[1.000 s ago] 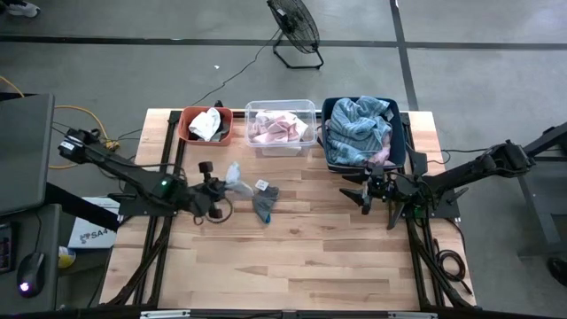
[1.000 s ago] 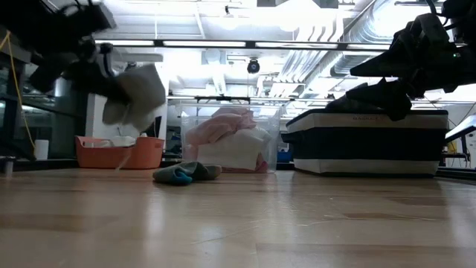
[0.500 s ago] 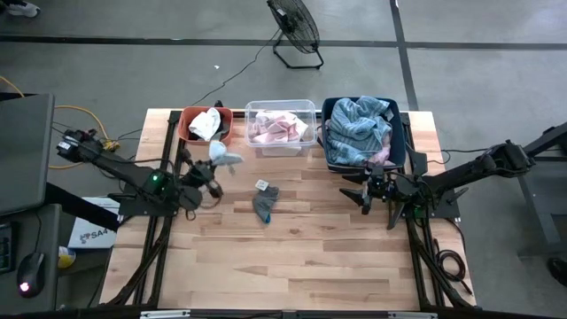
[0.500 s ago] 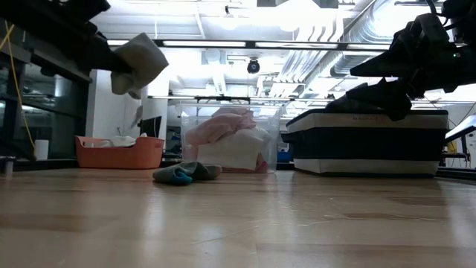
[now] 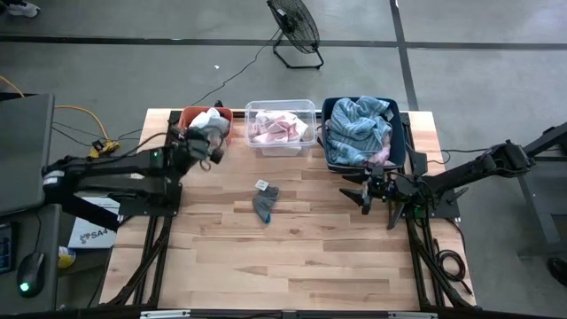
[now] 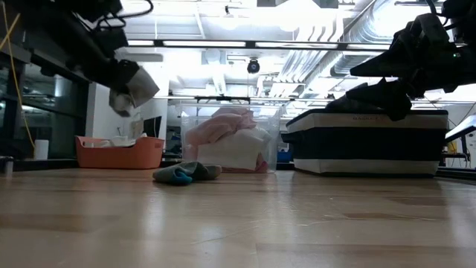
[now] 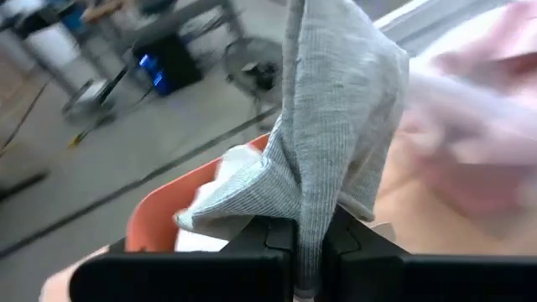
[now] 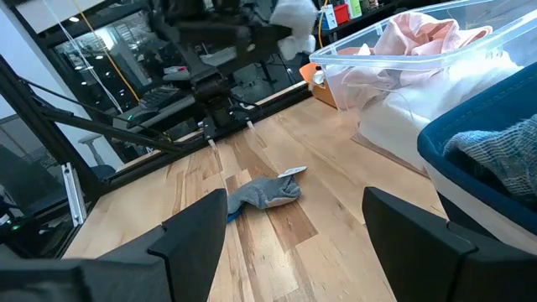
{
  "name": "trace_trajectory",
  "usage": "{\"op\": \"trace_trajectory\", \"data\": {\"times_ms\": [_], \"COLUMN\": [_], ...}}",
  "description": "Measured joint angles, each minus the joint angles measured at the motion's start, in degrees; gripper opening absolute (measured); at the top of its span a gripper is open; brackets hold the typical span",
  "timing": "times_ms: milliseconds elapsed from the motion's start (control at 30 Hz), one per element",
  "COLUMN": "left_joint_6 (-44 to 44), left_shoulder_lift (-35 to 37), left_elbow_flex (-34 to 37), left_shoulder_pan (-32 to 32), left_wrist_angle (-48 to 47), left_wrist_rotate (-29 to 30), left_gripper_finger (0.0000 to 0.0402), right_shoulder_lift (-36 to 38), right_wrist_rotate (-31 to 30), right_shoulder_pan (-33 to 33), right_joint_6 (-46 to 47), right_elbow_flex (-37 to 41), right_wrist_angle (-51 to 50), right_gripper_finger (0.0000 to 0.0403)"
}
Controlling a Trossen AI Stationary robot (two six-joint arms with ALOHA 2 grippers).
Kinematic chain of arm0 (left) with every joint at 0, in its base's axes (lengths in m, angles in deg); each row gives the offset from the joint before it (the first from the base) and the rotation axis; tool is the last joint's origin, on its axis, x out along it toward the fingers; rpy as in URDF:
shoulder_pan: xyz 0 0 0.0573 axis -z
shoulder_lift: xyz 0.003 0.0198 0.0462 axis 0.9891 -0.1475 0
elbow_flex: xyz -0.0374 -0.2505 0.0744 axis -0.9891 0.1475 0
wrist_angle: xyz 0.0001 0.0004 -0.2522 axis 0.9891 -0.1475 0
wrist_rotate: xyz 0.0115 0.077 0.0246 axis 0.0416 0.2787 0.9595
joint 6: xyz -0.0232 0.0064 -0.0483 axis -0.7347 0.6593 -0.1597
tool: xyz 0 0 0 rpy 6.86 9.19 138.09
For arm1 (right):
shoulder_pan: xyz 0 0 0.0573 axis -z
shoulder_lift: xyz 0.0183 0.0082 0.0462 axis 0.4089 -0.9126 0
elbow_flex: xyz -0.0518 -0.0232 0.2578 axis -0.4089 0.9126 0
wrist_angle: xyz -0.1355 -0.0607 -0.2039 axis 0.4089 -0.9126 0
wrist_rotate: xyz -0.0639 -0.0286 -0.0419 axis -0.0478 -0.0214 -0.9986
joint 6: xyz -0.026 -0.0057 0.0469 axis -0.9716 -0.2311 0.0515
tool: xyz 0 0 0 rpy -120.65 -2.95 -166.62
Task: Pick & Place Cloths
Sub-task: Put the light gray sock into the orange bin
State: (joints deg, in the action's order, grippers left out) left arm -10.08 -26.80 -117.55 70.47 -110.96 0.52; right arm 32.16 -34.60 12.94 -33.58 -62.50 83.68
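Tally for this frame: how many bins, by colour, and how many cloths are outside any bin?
Orange bin: 1
Clear bin: 1
Dark blue bin: 1
Cloth lying on the table, grey cloth: 1
Cloth held in the left gripper, pale grey cloth: 1
Total: 3 bins, 2 cloths outside them

Left arm extended toward the far left of the surface, its left gripper (image 5: pixel 205 146) raised, jaws closed on a small grey cloth (image 7: pixel 336 143). Right arm folded at the right edge; right gripper (image 5: pixel 368 188) held raised, jaws spread apart.
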Motion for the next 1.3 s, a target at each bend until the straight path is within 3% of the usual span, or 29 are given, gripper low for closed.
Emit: {"op": "trace_trajectory", "data": {"times_ms": [200,467,700,1000,1300], "left_joint_6": [4.82,13.46,9.83,0.5,-1.07], "left_shoulder_lift": [-2.12,-8.44,-17.06,-24.66,-30.48], "left_elbow_flex": [-3.19,-3.61,-3.59,-3.59,-3.59], "left_shoulder_pan": [-11.88,-17.75,-23.38,-30.97,-36.06], "left_wrist_angle": [0.39,10.79,11.15,10.12,10.25], "left_wrist_rotate": [-2.54,-7.74,-9.62,-23.9,-31.56], "left_gripper_finger": [0.0002,0.0003,0.0004,0.0006,0.0007], "right_shoulder_lift": [0.0,0.0,0.0,0.0,0.02], "right_wrist_rotate": [0.0,0.0,0.0,0.0,0.0], "right_shoulder_pan": [0.0,0.0,0.0,0.0,0.0], "right_joint_6": [0.0,0.0,0.0,0.0,0.0], "right_elbow_flex": [-0.01,-0.02,0.0,0.0,-0.02], "right_wrist_angle": [0.0,0.0,0.0,0.0,0.0], "right_gripper_finger": [0.027,0.027,0.027,0.027,0.027]}}
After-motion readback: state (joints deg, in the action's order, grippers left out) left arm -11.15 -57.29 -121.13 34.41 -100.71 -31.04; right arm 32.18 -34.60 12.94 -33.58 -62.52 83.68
